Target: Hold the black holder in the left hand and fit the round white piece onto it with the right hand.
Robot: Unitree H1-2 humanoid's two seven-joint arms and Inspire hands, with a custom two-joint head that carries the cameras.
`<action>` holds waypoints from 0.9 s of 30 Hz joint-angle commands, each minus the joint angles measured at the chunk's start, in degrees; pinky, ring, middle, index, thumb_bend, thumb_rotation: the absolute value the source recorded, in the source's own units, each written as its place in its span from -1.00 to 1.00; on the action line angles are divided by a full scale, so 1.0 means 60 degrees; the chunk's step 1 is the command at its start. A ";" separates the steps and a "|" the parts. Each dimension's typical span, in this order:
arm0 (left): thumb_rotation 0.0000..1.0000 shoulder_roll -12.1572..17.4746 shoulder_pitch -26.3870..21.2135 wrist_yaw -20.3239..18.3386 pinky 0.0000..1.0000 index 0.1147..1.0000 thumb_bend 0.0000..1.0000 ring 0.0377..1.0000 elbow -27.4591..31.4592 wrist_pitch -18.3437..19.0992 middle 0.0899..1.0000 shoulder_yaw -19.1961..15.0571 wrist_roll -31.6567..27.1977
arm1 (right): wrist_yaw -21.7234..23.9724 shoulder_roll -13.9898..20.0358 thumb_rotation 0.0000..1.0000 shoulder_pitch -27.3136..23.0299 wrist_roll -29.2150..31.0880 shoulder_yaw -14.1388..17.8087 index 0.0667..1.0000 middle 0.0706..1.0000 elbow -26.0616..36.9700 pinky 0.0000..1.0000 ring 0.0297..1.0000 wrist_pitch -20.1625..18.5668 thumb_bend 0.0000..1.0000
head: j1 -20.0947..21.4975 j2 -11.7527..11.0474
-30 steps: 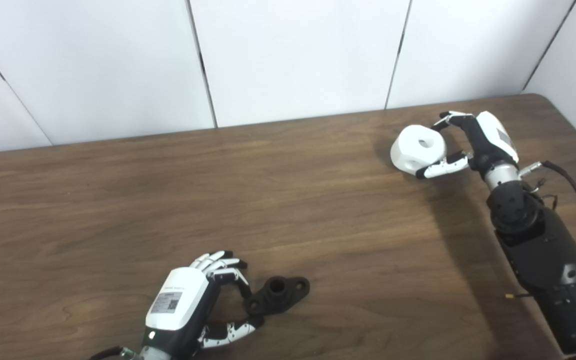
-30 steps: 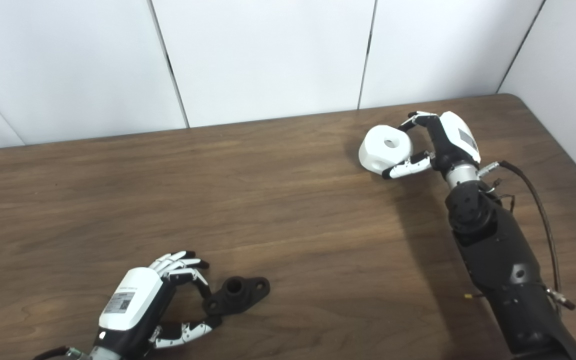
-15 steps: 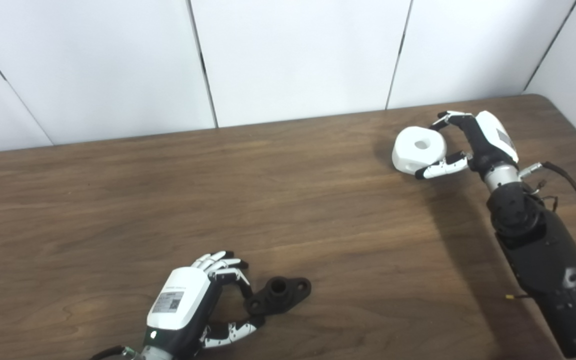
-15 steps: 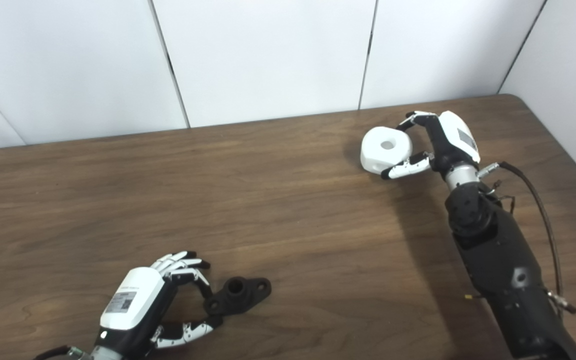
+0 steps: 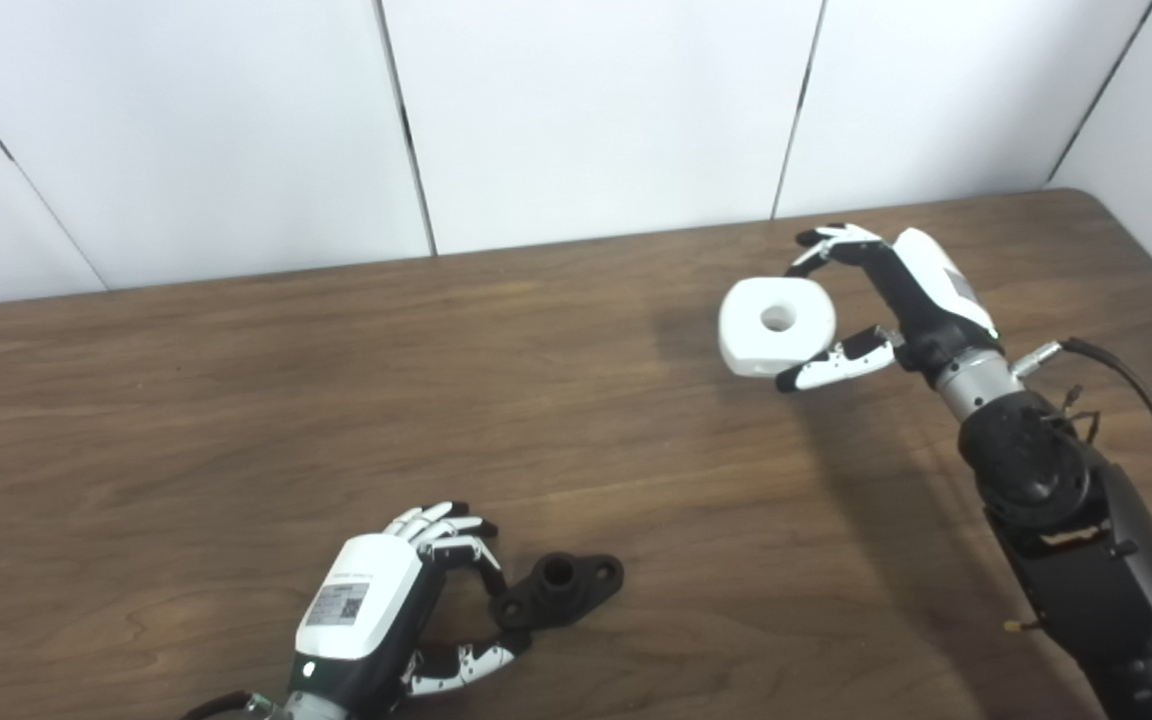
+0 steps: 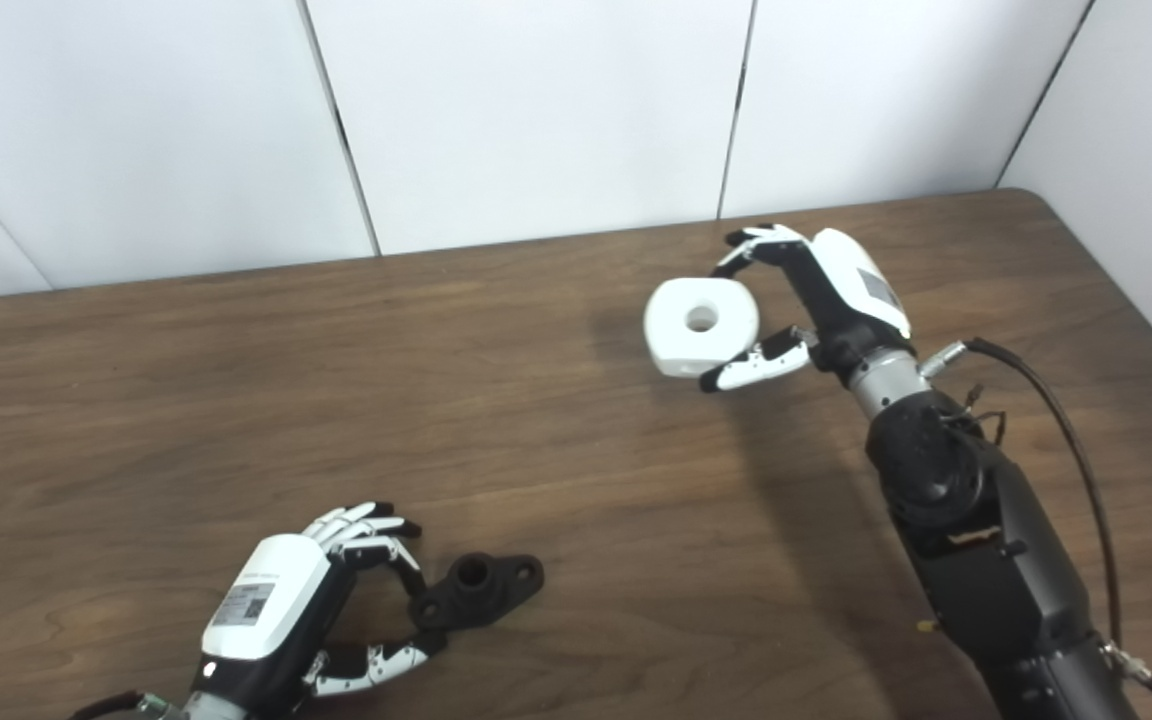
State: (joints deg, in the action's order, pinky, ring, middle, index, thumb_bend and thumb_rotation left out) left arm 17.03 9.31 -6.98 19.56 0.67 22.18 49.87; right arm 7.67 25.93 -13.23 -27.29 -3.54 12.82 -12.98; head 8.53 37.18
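Right hand has carried the white piece off the far corner, leftward and up; left side unchanged.

Left hand (image 5: 376, 610) low at the near edge of the table (image 5: 186, 400), fingers curled about the near lug of the black holder (image 5: 558, 588); the holder looks to be resting on the wood, long axis running right and a little away, bore upward. Whether the grip is firm, cannot tell. Well apart, up and to the right, the right hand (image 5: 896, 300) pinches the round white piece (image 5: 776, 326) between fingertips and thumb, clear of the table, hole facing up. The holder lies down-left of the piece, so the right arm has the crossing to make.
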 commanded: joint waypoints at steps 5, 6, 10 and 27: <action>-0.91 -0.0072 0.0283 -0.0741 0.75 -0.16 0.03 0.77 -0.0407 0.0407 0.53 0.0331 0.0293 | 0.0700 -0.0014 -0.71 -0.0086 -0.0022 -0.0127 -0.11 0.64 0.1471 0.81 0.85 -0.0339 0.04 | -0.0251 0.0136; -0.91 -0.0101 0.0267 -0.0768 0.75 -0.16 0.03 0.77 -0.0402 0.0447 0.53 0.0349 0.0329 | 0.0821 -0.0055 -0.71 -0.0064 -0.0017 -0.0165 -0.11 0.64 0.1680 0.79 0.86 -0.0413 0.04 | -0.0326 0.0188; -0.91 -0.0216 0.0216 -0.0892 0.77 -0.15 0.03 0.78 -0.0395 0.0618 0.54 0.0414 0.0478 | 0.1222 -0.0186 -0.72 -0.0005 -0.0028 -0.0318 -0.11 0.62 0.2329 0.93 0.86 -0.0634 0.05 | -0.0539 0.0293; -0.91 -0.0463 0.0018 -0.0994 0.80 -0.15 0.03 0.80 -0.0528 0.0879 0.56 0.0583 0.0635 | 0.2492 -0.0890 -0.71 0.0180 0.0491 -0.0786 -0.11 0.65 0.3971 0.88 0.89 -0.1712 0.04 | -0.0904 0.0573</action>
State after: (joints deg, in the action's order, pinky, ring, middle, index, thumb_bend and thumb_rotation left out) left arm 14.37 8.40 -8.81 19.86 4.30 23.69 52.06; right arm 22.66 20.66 -10.73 -24.98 -8.59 34.20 -22.97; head 3.08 40.61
